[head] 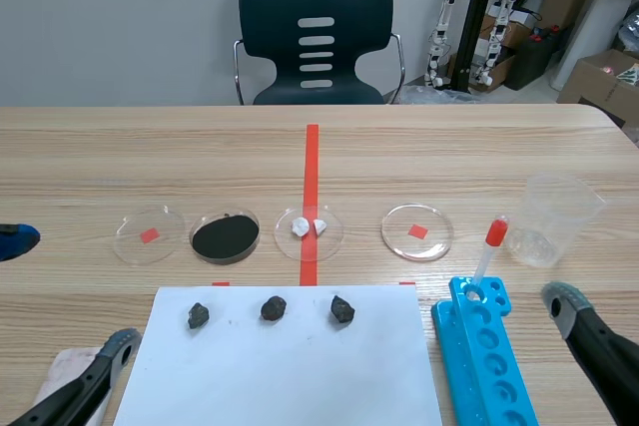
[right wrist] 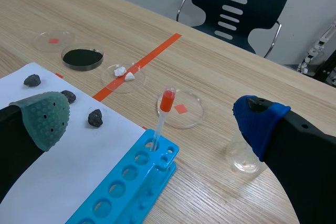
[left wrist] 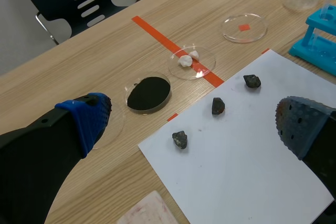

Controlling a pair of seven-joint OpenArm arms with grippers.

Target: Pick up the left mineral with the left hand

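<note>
Neighbouring left mineral (head: 198,316): middle mineral (head: 273,308).

Wooden table (head: 499,147) bears white paper (head: 290,376), four dishes (head: 385,233), blue rack (head: 489,356), clear beaker (head: 559,216).

Frontal scene view, low wrist views, shared sheet (head: 285,376)

Right gripper (right wrist: 151,120) spread wide, blue tube rack (right wrist: 126,190) on the table, red-bulb dropper (right wrist: 163,113) upright in rack. Three dark minerals (right wrist: 95,118) on white paper (right wrist: 68,156) alongside.
</note>
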